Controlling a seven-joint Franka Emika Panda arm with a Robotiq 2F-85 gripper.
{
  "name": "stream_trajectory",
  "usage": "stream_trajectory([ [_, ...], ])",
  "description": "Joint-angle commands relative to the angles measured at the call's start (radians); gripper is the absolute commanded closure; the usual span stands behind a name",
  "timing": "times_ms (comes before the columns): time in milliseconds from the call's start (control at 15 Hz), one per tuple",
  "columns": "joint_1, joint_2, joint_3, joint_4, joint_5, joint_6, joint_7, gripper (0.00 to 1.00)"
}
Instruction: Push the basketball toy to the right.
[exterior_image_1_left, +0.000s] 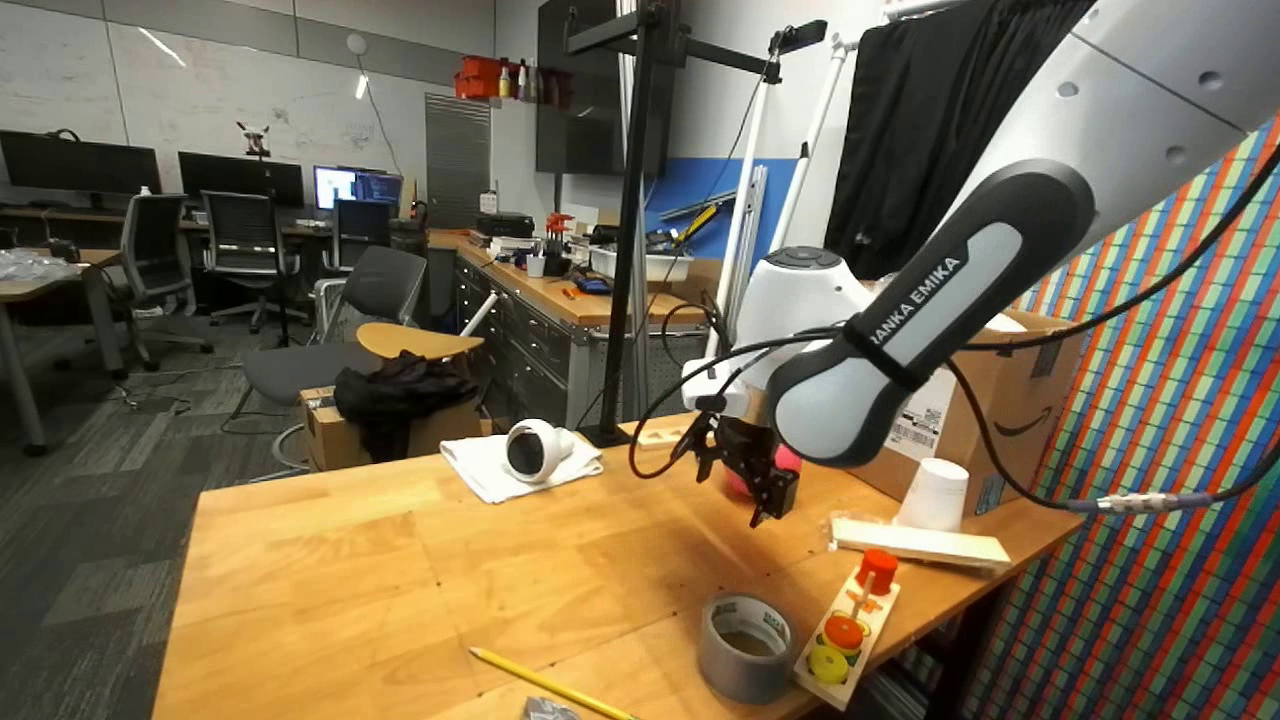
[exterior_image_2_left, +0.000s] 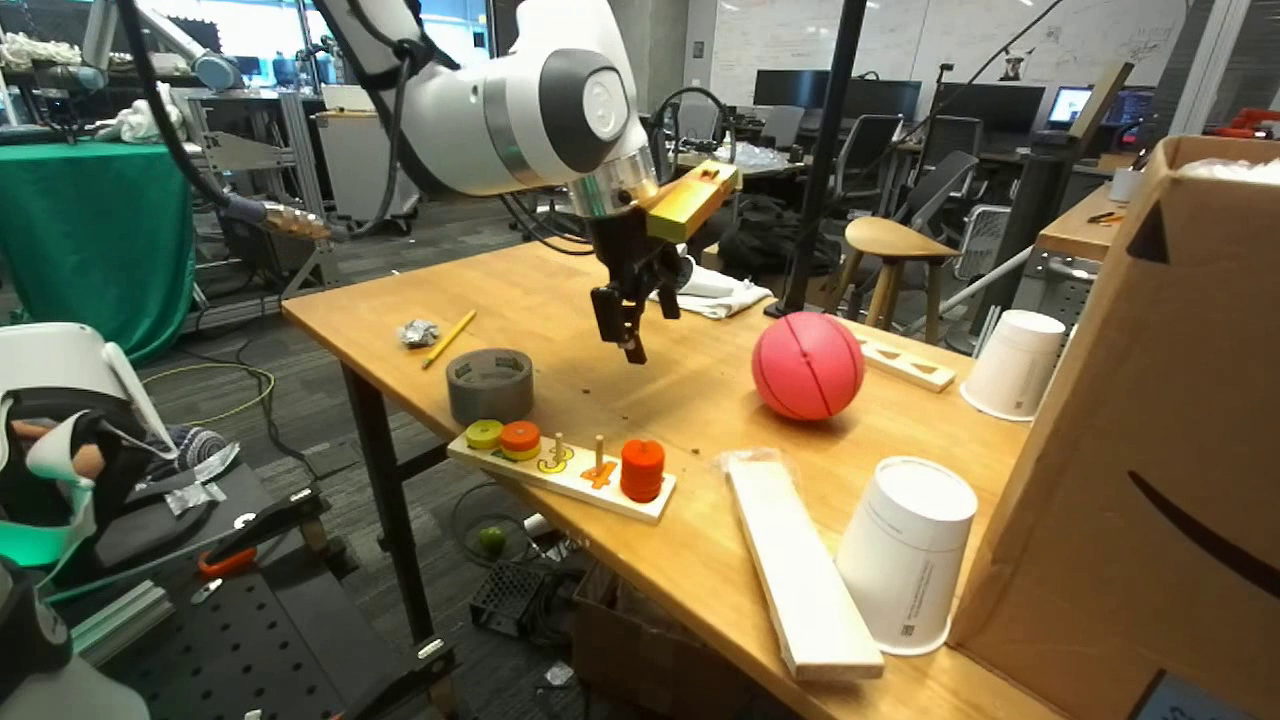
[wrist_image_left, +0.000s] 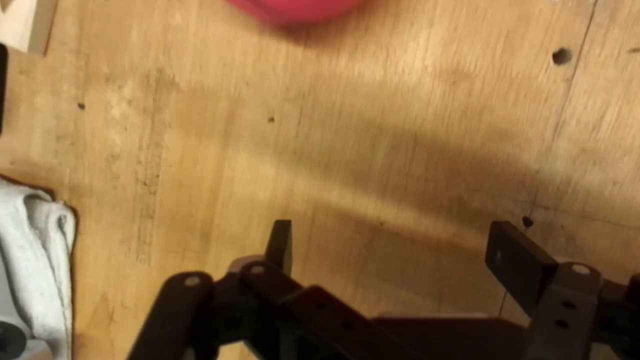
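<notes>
Pink ball (exterior_image_2_left: 808, 366) sits apart from end effector (wrist_image_left: 390, 245).

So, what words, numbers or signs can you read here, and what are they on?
"ANKA EMIKA" on the arm, its start cut off at a strap
"3" on the peg board
"4" on the same board
Curved arrow on the box
Too small or blurred: box labels, and print on the cups, tape, whiteboard and screen
</notes>
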Motion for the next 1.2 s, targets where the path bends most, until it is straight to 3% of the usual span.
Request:
stream_trajectory([
  [0, -0.120, 0.060, 0.058, 0.143, 0.060, -0.091, -0.069, 0.00],
  [200, -0.186, 0.118, 0.056, 0.243, 0.078, -0.144, -0.072, 0.00],
  [467, -0.246, 0.177, -0.013, 0.340, 0.011, -0.154, 0.025, 0.00],
  [800, -0.245, 0.157, -0.134, 0.376, -0.228, -0.056, 0.235, 0.00],
  [1000, -0.234, 0.107, -0.145, 0.344, -0.408, -0.004, 0.365, 0.00],
  [1133, -0.244, 0.070, -0.107, 0.311, -0.477, 0.002, 0.403, 0.00],
])
